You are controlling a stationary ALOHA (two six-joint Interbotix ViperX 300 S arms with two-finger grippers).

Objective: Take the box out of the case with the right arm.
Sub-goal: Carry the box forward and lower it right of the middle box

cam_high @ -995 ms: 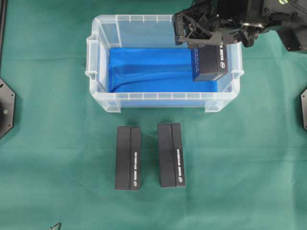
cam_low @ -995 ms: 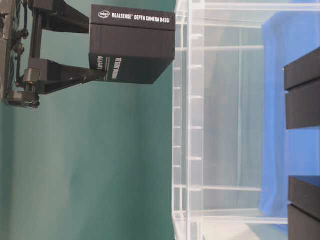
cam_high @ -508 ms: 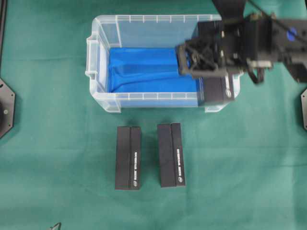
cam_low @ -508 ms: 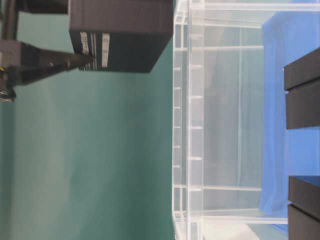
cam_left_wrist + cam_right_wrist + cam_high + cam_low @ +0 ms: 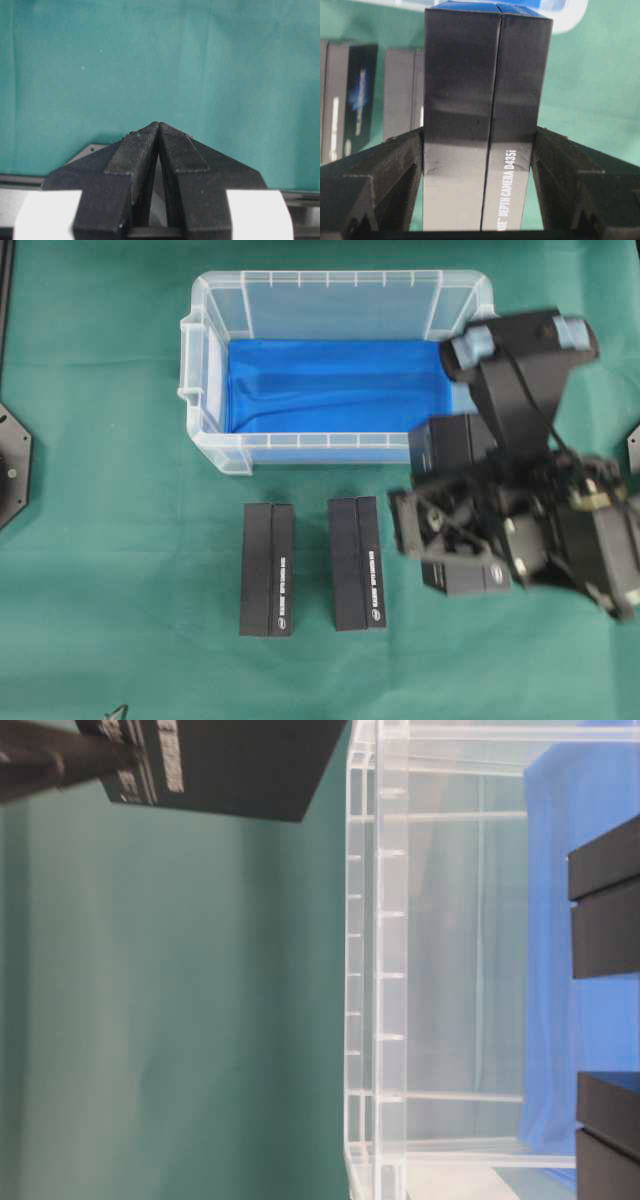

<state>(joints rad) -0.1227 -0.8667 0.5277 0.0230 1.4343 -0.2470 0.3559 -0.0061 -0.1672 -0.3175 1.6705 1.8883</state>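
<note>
Right end effector [image 5: 480,145] grips a black box [image 5: 485,115] between its two fingers [image 5: 395,165], one pressed on each long side; white lettering reads "DEPTH CAMERA D435i". In the overhead view the right arm [image 5: 525,390] reaches over the near right corner of the case [image 5: 210,360], and the box [image 5: 455,445] it carries is outside the case, over the green bench [image 5: 100,540] just near of that corner, mostly hidden under the right end effector [image 5: 450,540]. Picture there is blurred. Table-level view shows the box [image 5: 220,765] up in the air, clear of the case wall [image 5: 375,970], not touching the cloth.

Case is clear plastic with blue lining [image 5: 330,380]; no box visible inside it.

Two more black boxes lie on the bench near of the case, side by side, apart from each other: left box [image 5: 268,568] and middle box [image 5: 357,562]. Held box sits to the right of the middle one.

Left end effector [image 5: 159,130] is closed, fingertips together, holding nothing, over bare green cloth. Not visible in the overhead view.
</note>
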